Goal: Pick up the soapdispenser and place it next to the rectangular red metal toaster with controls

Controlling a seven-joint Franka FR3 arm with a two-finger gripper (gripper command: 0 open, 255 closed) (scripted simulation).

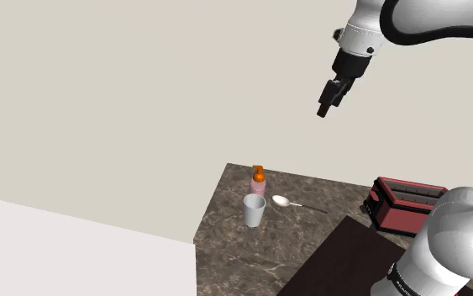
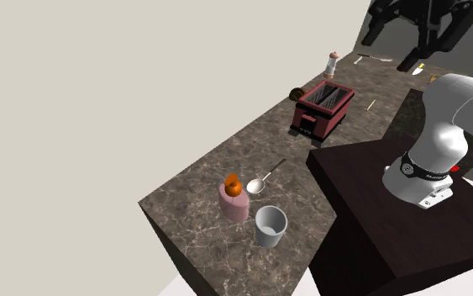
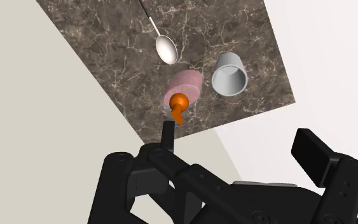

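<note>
The dark marbled countertop (image 1: 251,261) has the pale wall along its back and a free end at the shoulder view's 9 o'clock side, and the dark stand (image 1: 344,261) fills its 5 o'clock corner. The red toaster (image 1: 407,202) sits by the stand, well apart from the cluster near the free end. That cluster is a white cup (image 1: 254,210), the pink soap dispenser (image 1: 259,182) with an orange pump just beside the cup at its 12 o'clock, and a spoon (image 1: 281,201) at the cup's 2 o'clock. The gripper (image 1: 325,108) hangs high above, at about 1 o'clock from the dispenser, with its fingers spread and nothing between them. I judge the step in hand to be the approach: descend straight over the pump and close on the pink body below it. A grip line running along the wall looks clearest of the cup, though the gap left by the spoon's bowl is hard to judge from these views. The free end lies near the dispenser, so a sideways nudge toward 9 o'clock risks tipping it off. Once lifted above the cup's rim, the carry toward 3 o'clock passes over open marble. The bare stretch between the spoon's handle and the toaster offers the roomiest landing, bounded by the stand's edge.
</note>
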